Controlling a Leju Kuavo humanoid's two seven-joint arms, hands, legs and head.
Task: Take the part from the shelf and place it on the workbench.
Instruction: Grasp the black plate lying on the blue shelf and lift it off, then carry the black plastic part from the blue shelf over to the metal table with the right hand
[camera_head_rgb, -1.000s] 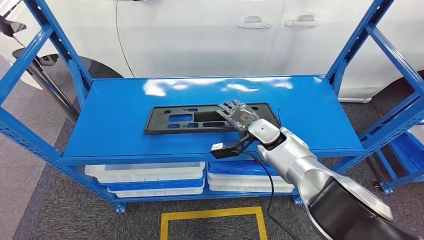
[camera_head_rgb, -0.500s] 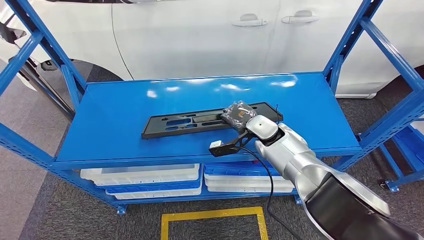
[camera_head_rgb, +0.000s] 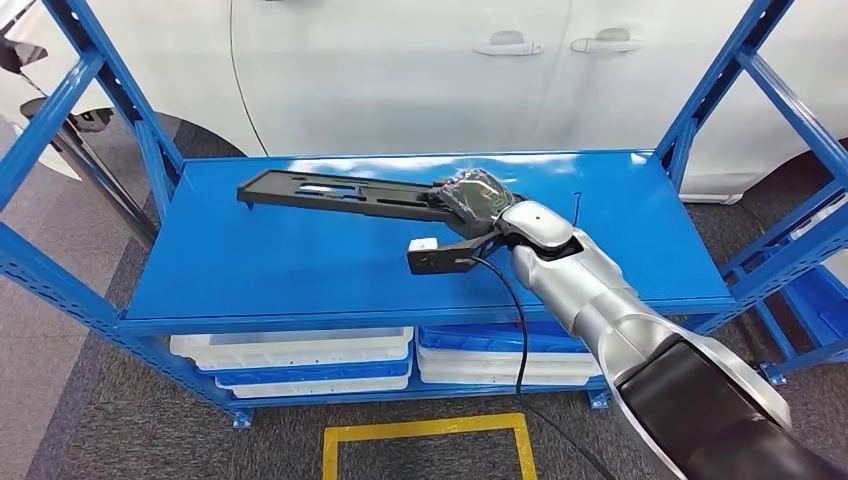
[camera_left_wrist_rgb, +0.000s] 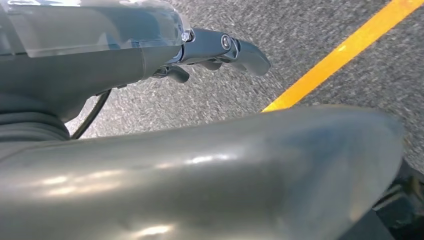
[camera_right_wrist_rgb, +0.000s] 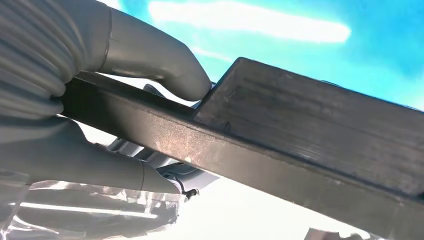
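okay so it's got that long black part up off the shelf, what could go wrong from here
The right hand grips the long black part at one end only, so the free end may sag or twist out of the fingers. That free end reaches toward the blue shelf upright and could clip it when swung out. The hand's dangling cable might also snag on the shelf edge.

The setting is an automotive workshop or assembly area, identified chiefly by the white car body (camera_head_rgb: 420, 80) with two door handles (camera_head_rgb: 560, 45) standing directly behind a blue steel rack (camera_head_rgb: 420, 230). The rack is of industrial boltless type, with perforated uprights and diagonal braces, and stacked white and blue trays (camera_head_rgb: 300, 355) are stored on the level below its top shelf. The grey carpet-textured floor (camera_head_rgb: 130, 430) in front of the rack carries a yellow taped rectangle (camera_head_rgb: 425, 440), a typical station marking.
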